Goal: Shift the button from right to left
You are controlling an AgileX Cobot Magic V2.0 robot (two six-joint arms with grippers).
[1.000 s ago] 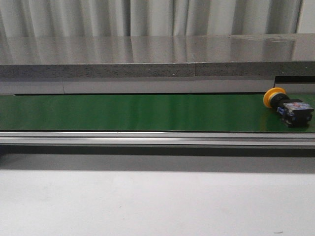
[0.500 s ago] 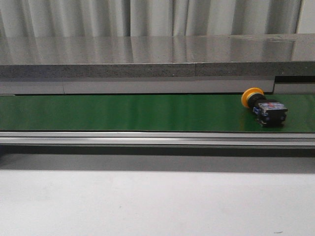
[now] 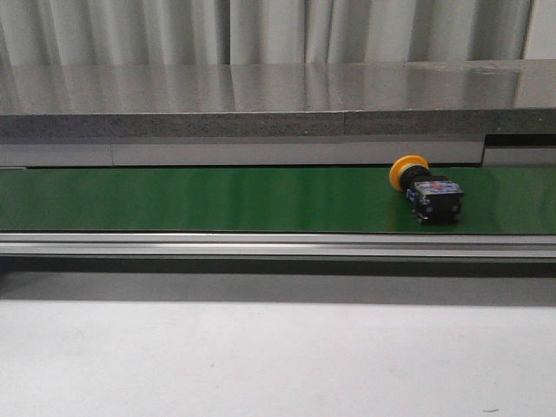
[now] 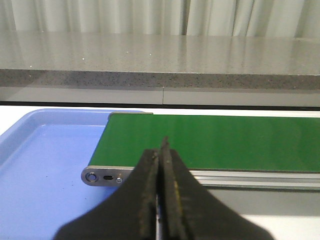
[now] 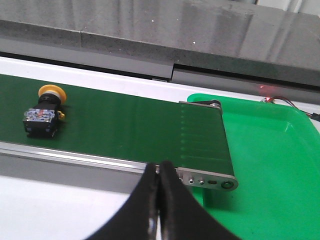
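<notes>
One button [image 3: 425,187], one green belt [image 3: 217,198]. Two trays: one blue tray [image 4: 45,165], one green tray [image 5: 270,165]. Two grippers: left gripper [image 4: 161,150], right gripper [image 5: 160,167].

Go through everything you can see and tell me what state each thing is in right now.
button: lying on its side on the green conveyor belt, ungripped
left hand: shut, empty
right hand: shut, empty
blue tray: nothing visible in it
green tray: nothing visible in it
</notes>
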